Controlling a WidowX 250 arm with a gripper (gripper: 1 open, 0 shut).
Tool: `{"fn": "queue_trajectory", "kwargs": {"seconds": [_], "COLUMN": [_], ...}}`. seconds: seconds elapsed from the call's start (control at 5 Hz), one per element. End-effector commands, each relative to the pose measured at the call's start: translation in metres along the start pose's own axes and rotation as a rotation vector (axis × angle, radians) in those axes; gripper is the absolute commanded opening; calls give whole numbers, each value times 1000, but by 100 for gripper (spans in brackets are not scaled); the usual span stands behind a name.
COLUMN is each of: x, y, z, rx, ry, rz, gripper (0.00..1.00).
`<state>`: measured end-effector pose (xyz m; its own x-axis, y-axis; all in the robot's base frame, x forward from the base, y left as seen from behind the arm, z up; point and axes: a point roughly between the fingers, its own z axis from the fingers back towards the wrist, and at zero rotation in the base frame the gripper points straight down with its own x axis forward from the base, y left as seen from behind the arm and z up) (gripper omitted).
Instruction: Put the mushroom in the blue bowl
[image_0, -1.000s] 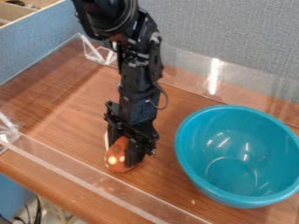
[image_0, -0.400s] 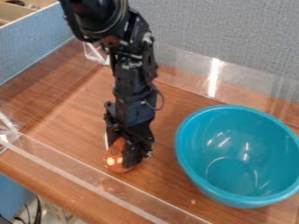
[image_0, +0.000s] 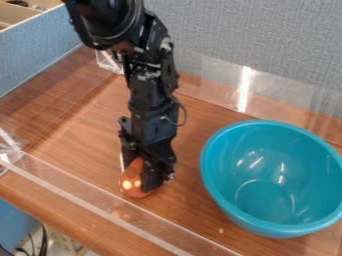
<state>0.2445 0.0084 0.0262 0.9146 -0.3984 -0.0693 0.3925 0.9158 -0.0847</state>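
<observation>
The mushroom (image_0: 131, 182) shows as a small glossy orange-brown cap low on the wooden table, left of the blue bowl (image_0: 274, 176). My gripper (image_0: 139, 178) points straight down over it, its black fingers shut on the mushroom at table level. The mushroom's stem is hidden by the fingers. The blue bowl is large, round, teal and empty, standing about a hand's width to the right of the gripper.
A clear acrylic wall (image_0: 80, 205) runs along the table's front edge, and another (image_0: 247, 85) stands behind. A tan box (image_0: 34, 45) and grey partition rise at the back left. Bare wooden table (image_0: 74, 130) lies left of the arm.
The arm's upper part has shifted slightly to the left; the gripper has stayed shut on the mushroom in the same spot.
</observation>
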Motion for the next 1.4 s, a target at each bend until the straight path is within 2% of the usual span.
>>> {"fn": "queue_trajectory", "kwargs": {"seconds": [0.0, 0.2, 0.6, 1.0, 1.2], "x": [9, 10, 6, -5, 3], "y": [-12, -19, -6, -16, -30], "z": [4, 7, 2, 55, 78], "rx": [0, -2, -10, 0, 16], "ry": [-30, -37, -50, -107, -114], "rz": [-27, -35, -9, -27, -122], "gripper": [0, 0, 0, 0, 0]}}
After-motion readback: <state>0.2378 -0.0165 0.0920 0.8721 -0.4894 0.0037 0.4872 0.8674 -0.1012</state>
